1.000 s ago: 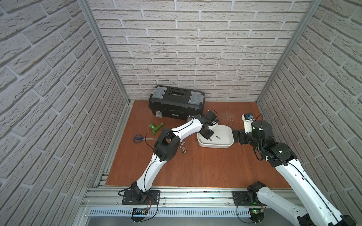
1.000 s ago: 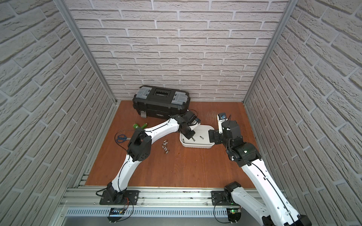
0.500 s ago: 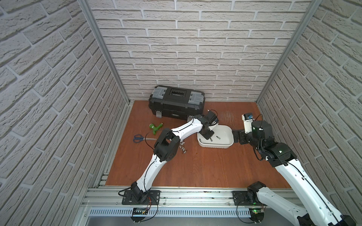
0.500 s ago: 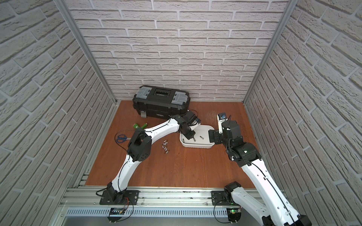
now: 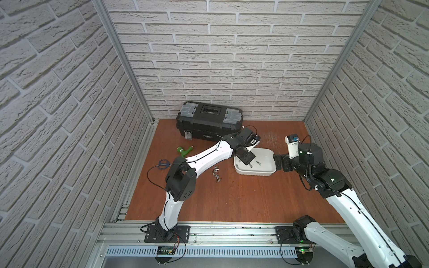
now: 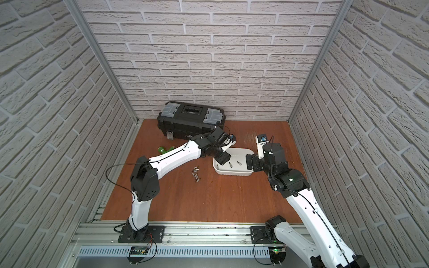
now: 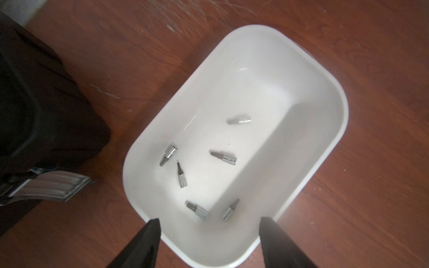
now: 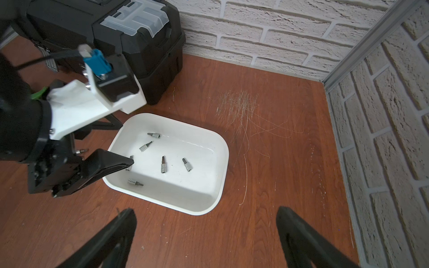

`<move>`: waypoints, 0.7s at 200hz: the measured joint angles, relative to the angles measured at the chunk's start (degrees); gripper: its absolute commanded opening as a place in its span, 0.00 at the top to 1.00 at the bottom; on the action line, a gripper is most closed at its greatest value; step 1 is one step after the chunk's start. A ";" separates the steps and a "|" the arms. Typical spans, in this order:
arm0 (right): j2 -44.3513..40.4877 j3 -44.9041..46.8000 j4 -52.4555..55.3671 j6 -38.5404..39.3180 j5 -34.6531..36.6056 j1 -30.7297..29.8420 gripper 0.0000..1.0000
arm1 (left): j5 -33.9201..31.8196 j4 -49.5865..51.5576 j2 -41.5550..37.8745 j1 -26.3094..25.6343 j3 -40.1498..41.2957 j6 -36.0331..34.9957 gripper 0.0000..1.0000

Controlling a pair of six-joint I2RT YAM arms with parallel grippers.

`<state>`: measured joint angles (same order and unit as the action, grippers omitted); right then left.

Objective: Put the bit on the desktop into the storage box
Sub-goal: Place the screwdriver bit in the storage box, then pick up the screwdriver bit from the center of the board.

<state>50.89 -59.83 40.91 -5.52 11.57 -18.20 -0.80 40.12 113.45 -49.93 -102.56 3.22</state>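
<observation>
the left gripper (image 7: pixel 210 221) is held over one short end of the storage box (image 7: pixel 343 111), its jaws well apart and nothing between them; six bits (image 7: pixel 224 157) are seen lying on the box's white floor. a small cluster of loose bits (image 5: pixel 217 174) lies on the desktop (image 5: pixel 232 201) just beside the box, on the left arm's side. the right gripper (image 8: pixel 206 210) is open and empty, near the box's other end. the step in hand is judged to be the return for another bit. the left gripper is best raised straight up first, so that the rim is not caught and the box not shoved. one bit at the cluster's edge should then be chosen, the jaws set across its thicker socket end and closed low to the board, so that neighbours are not scattered.
</observation>
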 measured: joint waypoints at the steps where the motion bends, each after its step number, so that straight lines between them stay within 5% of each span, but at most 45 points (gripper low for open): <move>1: 0.00 0.00 0.00 0.00 -0.11 0.00 0.02 | -0.15 -0.11 -0.39 0.00 0.35 -0.02 0.23; 64: 1.36 -1.20 -0.17 0.42 -5.40 0.00 0.01 | -6.95 -3.43 -15.28 0.00 15.30 0.44 0.11; 140: 3.17 -1.38 -1.14 0.39 -8.28 0.00 0.01 | -13.16 -3.26 -29.51 3.06 27.56 3.72 0.13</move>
<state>54.06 -61.21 39.77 -5.13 3.29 -18.20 -13.96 36.86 83.94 -46.87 -75.00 6.94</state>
